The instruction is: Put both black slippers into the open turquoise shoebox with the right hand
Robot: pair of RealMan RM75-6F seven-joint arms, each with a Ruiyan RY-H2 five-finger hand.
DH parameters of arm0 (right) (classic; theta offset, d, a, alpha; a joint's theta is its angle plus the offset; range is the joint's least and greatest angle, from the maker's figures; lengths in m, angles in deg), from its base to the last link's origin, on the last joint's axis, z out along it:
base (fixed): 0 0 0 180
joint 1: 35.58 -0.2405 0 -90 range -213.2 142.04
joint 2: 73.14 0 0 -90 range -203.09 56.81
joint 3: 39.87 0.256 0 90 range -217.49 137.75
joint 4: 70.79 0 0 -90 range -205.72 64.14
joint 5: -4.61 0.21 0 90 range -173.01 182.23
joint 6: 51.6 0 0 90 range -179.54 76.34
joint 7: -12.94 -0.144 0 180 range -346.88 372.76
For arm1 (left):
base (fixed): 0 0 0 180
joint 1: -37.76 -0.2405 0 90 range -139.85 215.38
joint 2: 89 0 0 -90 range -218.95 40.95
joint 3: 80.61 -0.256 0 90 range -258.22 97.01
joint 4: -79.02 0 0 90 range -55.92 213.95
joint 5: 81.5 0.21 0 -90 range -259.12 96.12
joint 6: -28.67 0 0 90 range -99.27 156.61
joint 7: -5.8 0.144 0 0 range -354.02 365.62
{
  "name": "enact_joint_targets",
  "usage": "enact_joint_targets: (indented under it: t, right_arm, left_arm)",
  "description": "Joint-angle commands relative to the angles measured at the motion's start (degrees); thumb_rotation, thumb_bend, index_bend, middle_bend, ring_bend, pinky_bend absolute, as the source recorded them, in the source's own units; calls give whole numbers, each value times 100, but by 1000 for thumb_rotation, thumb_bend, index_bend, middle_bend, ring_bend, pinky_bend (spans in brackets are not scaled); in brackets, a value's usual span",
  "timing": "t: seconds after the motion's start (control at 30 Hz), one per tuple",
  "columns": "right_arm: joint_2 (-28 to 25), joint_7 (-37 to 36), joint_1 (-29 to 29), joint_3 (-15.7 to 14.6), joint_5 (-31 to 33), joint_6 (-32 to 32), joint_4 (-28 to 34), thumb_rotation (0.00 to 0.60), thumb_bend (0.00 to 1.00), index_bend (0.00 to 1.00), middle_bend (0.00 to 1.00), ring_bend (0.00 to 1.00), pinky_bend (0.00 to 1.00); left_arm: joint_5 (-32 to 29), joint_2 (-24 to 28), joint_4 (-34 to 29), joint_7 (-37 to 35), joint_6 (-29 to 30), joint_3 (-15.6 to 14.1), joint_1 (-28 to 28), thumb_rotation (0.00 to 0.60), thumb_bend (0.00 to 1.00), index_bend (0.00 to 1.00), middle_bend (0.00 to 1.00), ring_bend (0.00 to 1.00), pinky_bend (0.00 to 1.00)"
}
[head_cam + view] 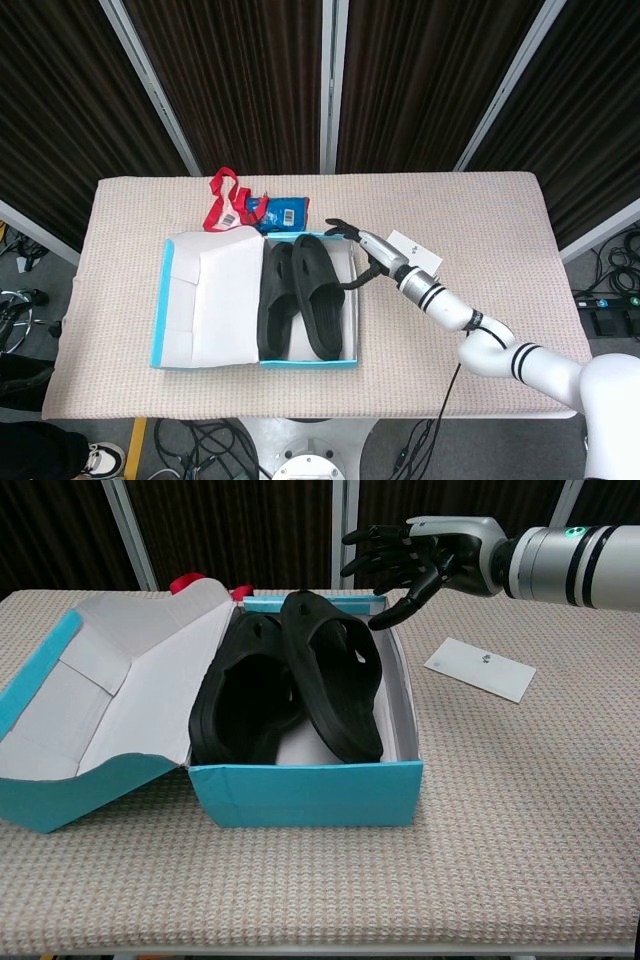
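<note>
Both black slippers lie inside the open turquoise shoebox. The left slipper leans against the box's left wall. The right slipper rests beside it, its front end propped on the far rim. My right hand hovers above the box's far right corner, fingers spread, holding nothing. My left hand is out of sight in both views.
The box lid stands folded open to the left. A red strap and a blue packet lie behind the box. A white card lies to the right of the box.
</note>
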Motion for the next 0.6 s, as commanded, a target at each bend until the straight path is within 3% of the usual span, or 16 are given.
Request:
enact_joint_targets:
  t: [0.03, 0.33, 0.47, 0.6]
  right_arm:
    - [-221, -71, 76, 17, 16, -161, 294, 600, 0, 0, 126, 0, 102]
    - [-943, -959, 187, 223, -221, -723, 1550, 600, 8, 0, 165, 0, 100]
    - [-1165, -1460, 118, 131, -463, -764, 2042, 600, 71, 0, 168, 0, 99]
    - [-1120, -2184, -38, -27, -710, -733, 2072, 600, 125, 0, 168, 0, 99]
  left_arm:
    - [5, 24, -42, 27, 29, 3, -8, 600, 50, 122, 126, 30, 66]
    - [-4, 132, -277, 145, 98, 36, -16, 600, 51, 122, 126, 30, 66]
    - [-30, 133, -271, 141, 82, 30, -31, 600, 51, 122, 126, 30, 66]
    - [-25, 119, -253, 156, 87, 28, -34, 600, 50, 122, 126, 30, 67]
